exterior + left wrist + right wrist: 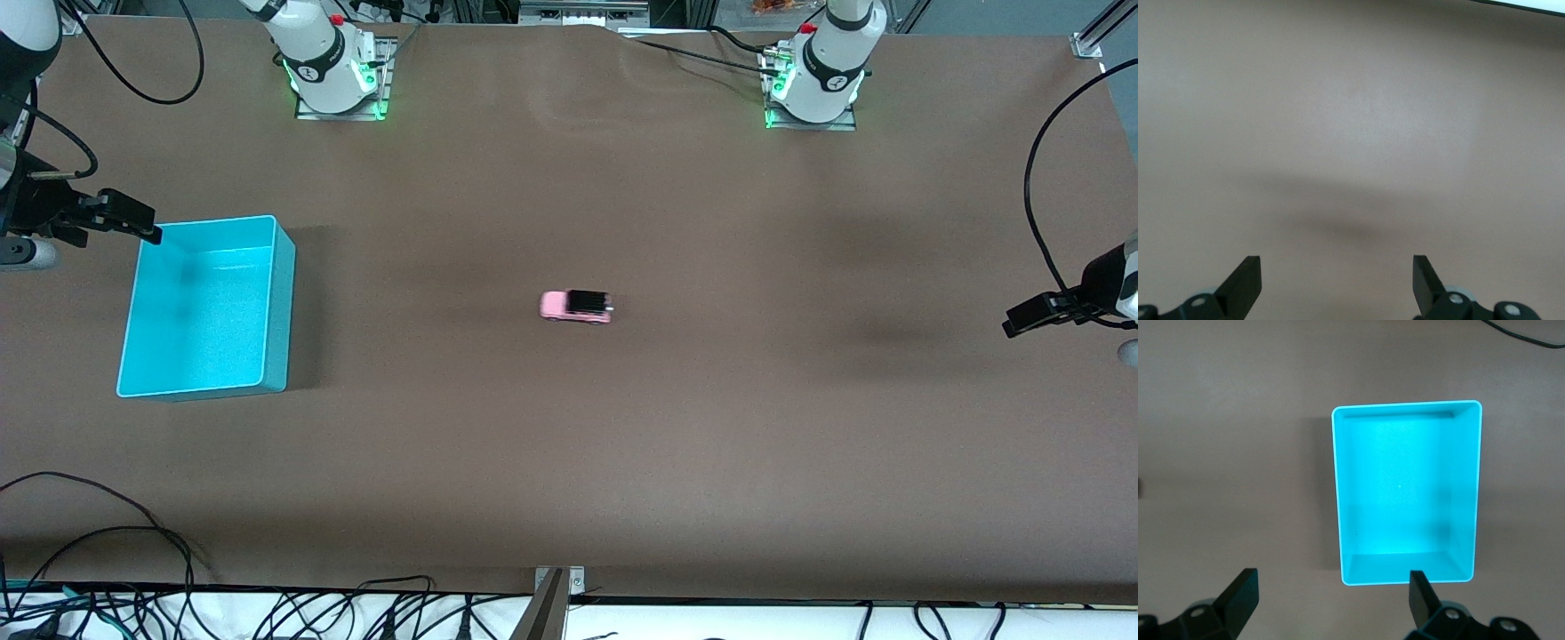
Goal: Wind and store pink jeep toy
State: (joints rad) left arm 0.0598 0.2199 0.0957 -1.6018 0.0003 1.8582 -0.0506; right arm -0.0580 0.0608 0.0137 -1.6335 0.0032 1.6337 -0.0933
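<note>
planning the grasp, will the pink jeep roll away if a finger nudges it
Probably yes: the pink jeep toy sits upright on its wheels on the flat table, so an end-on nudge may roll it. It looks small, rigid and likely light, so it could skid sideways too.

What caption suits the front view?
Pink jeep toy sits mid-table, turquoise bin empty, both arms waiting at the table's ends.

Brown table carries pink jeep toy (mid-table) and turquoise bin
</note>
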